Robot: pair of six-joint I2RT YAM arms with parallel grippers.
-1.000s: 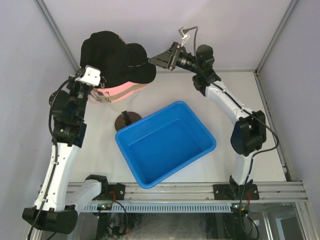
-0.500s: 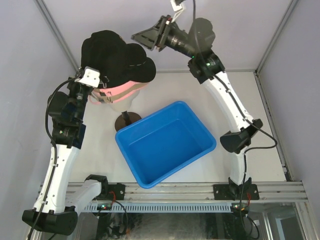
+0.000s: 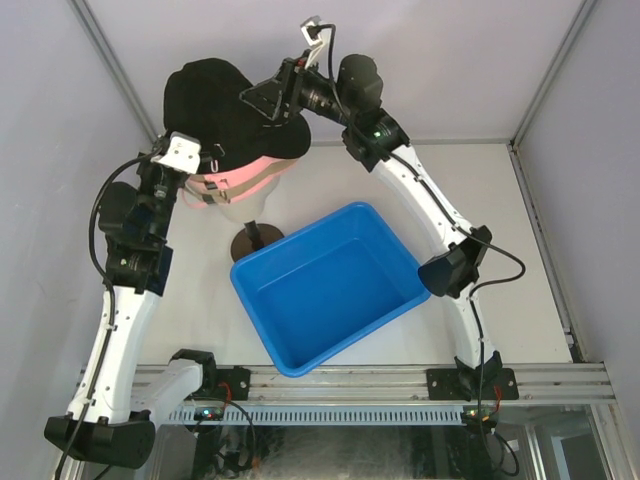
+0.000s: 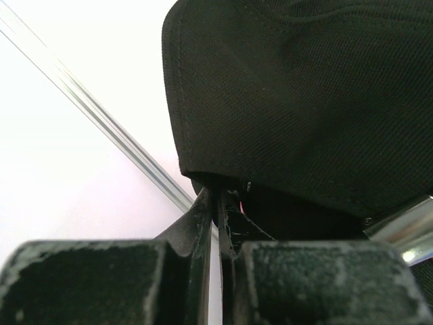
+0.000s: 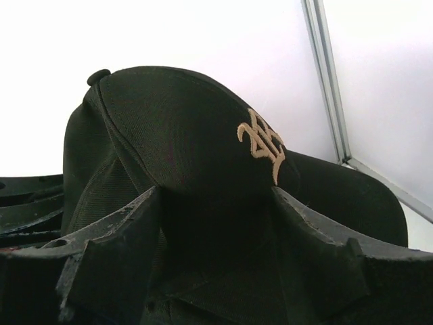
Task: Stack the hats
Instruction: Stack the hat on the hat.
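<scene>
The hats sit stacked on a mannequin head at the back left. A black hat [image 3: 212, 108] is on top, with a pink hat [image 3: 248, 178] and a tan strap [image 3: 204, 192] below it. My left gripper [image 3: 205, 165] is at the stack's left, near edge. In the left wrist view its jaws [image 4: 218, 202] are pinched on the black hat's [image 4: 304, 101] lower rim. My right gripper [image 3: 256, 100] hovers over the black hat's front and is open. In the right wrist view its fingers [image 5: 125, 233] flank the crown with the tan logo [image 5: 260, 144] without gripping it.
The mannequin's brown base [image 3: 256, 240] stands on the white table [image 3: 480, 190]. A blue bin [image 3: 395, 255] sits mid-table, just in front of the base. Grey walls close in at the left, back and right, and a metal rail [image 3: 400, 385] runs along the near edge.
The right arm has swung left and upward from beside the brim to over the black hat, its jaws spreading wider. The left gripper has stayed pinched at the stack's left, near edge.
</scene>
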